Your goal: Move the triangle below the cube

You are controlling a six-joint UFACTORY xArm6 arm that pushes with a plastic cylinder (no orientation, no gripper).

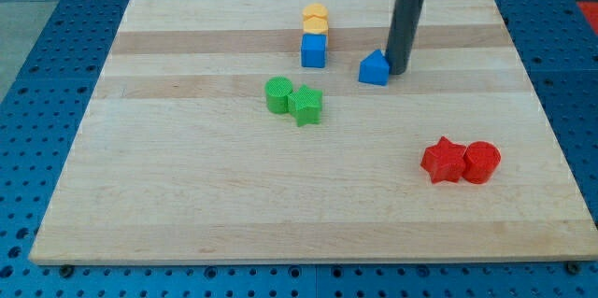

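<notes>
A blue triangle block [374, 68] lies on the wooden board right of centre near the view's top. A blue cube [313, 50] stands to its left and slightly higher in the view, with a yellow block [316, 19] touching its top side. My tip [399, 71] is at the triangle's right side, touching or nearly touching it. The dark rod rises from there to the view's top edge.
A green round block [277, 94] and a green star block [305, 105] touch each other left of centre. A red star block [443, 160] and a red round block [481, 162] sit together at the right. The board's [187, 195] edges border a blue pegboard.
</notes>
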